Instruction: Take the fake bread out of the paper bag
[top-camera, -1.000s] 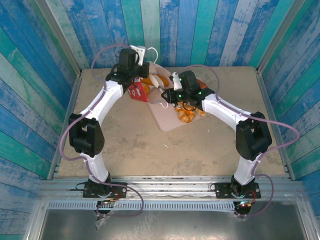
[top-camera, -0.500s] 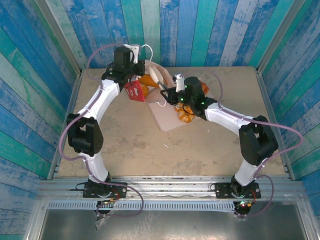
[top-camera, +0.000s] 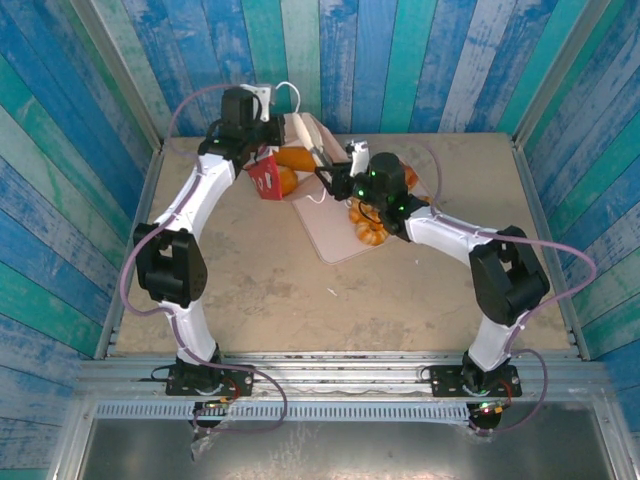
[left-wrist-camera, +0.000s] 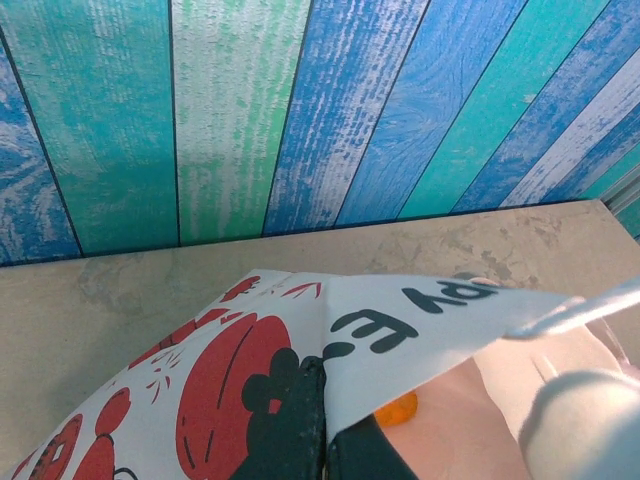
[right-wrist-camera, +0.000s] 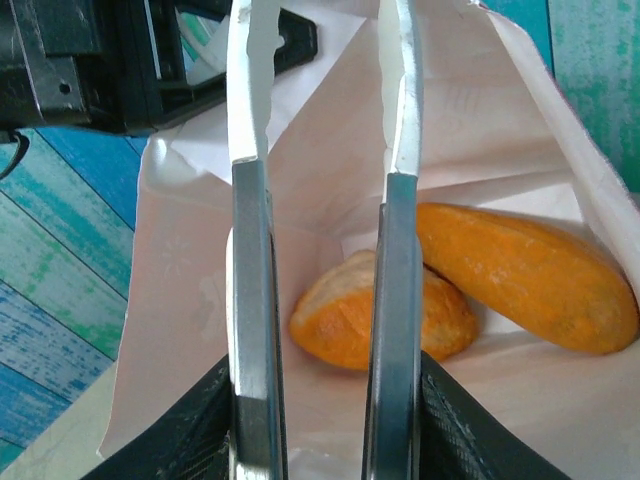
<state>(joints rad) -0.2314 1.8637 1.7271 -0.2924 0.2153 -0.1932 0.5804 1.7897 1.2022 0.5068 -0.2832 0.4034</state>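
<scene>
Jaws first: the left jaws are pinched shut on the top edge of the paper bag (left-wrist-camera: 250, 380). The right jaws stand narrowly parted, and I cannot tell whether they touch anything.

Nearest the camera above, both arm bases sit on a metal rail (top-camera: 330, 375) at the counter's near edge. Beyond it the counter (top-camera: 250, 290) is a bare, scuffed tan board. Past the middle lies a flat pale tray (top-camera: 335, 248) carrying a ring-shaped pastry (top-camera: 372, 232), partly under the right arm. The bag (top-camera: 268, 180) hangs at the far left, tipped so that its white inside faces the right arm. Painted plank walls (top-camera: 400, 60) in blue, teal and white close off the far side and both flanks.

Compared with a second ago, the left arm has drawn the bag back toward the far wall and a little to the left. The right arm has stretched after it, leaving more of the tray uncovered.

In the right wrist view the right jaws reach into the bag's mouth. An oval bun (right-wrist-camera: 330, 325) lies behind the gap between the two fingers. A long loaf (right-wrist-camera: 525, 265) rests against the bun, toward that picture's right edge. The left wrist view shows a small orange bit of bread (left-wrist-camera: 400, 408) under the bag's lifted edge, just beside the left jaws.
</scene>
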